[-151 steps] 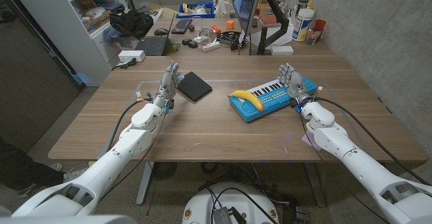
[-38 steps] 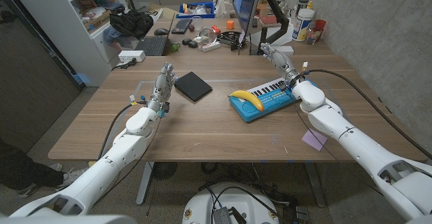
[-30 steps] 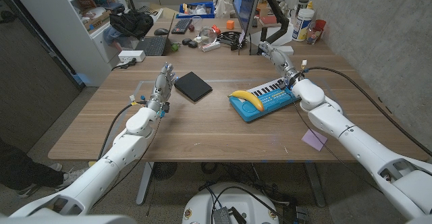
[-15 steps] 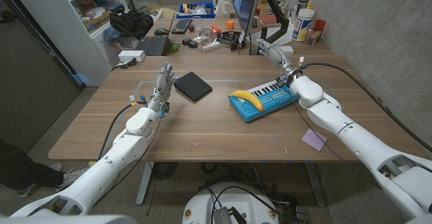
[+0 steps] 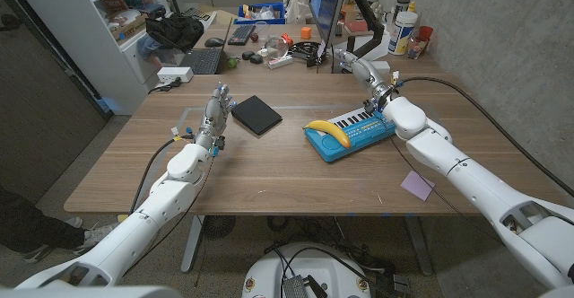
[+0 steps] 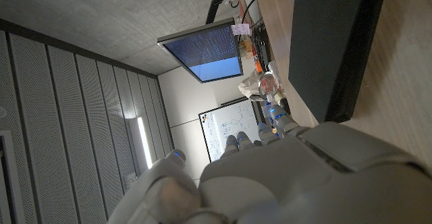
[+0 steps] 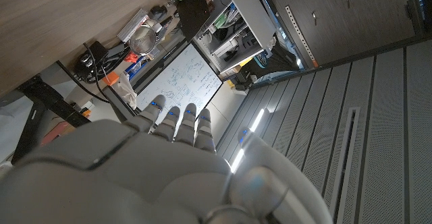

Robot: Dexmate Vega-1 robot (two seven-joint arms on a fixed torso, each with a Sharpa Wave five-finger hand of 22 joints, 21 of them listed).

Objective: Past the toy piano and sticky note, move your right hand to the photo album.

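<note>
- Your right robot hand (image 5: 357, 67) is empty, fingers loosely spread and stretched forward. It's raised over the far edge of the surface (image 5: 269, 168), out past the back end of the toy piano (image 5: 352, 129). Looks to me like you carried it high and wide on purpose so the arm clears the keys.
- The banana (image 5: 326, 131) lies across the piano's near-left end, so swinging around the far side also keeps you off it.
- The purple sticky note (image 5: 417, 184) sits near the front right edge, under your forearm and well behind the hand. I'd call that one passed.
- The photo album (image 5: 256, 114), a flat dark square, lies at about 9 o'clock from the right hand, well apart, with bare wood between. My guess is most of the sideways sweep is left.
- Your left robot hand (image 5: 214, 117) stands upright on its edge, fingers apart and holding nothing, just beside the album's left edge. Watch that when you come in.
</note>
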